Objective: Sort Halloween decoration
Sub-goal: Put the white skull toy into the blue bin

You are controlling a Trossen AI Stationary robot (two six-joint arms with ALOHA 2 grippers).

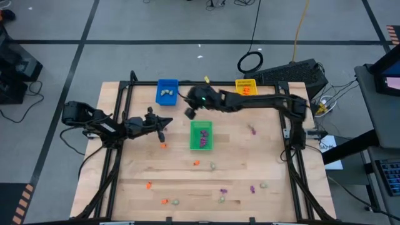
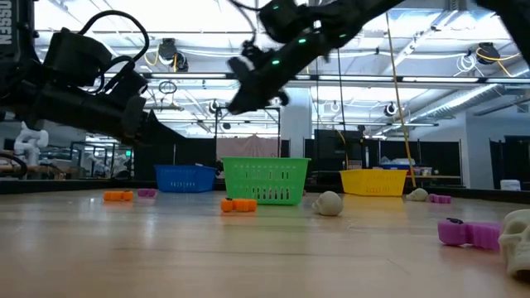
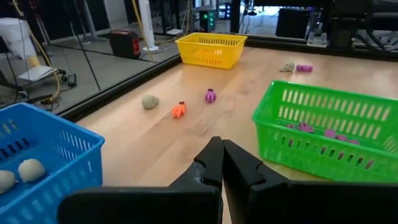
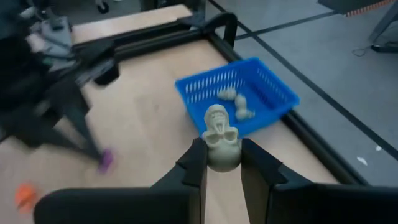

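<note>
One pale skull point(image 4: 221, 140) in right gripper point(image 4: 222, 163).

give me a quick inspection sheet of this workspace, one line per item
surface: wooden table, black frame rails along the edges
job's things: pale skull in the right gripper; orange, purple and pale trinkets scattered over the table; pale pieces in the blue tray, purple in the green tray, orange in the yellow tray
clutter: nothing seen
grippers: right gripper shut on the skull, near the blue tray; left gripper shut, empty, over the table's left side
cables: yellow cable and black coil on the floor behind the table
surroundings: grey floor with tape lines, equipment to the right
</note>
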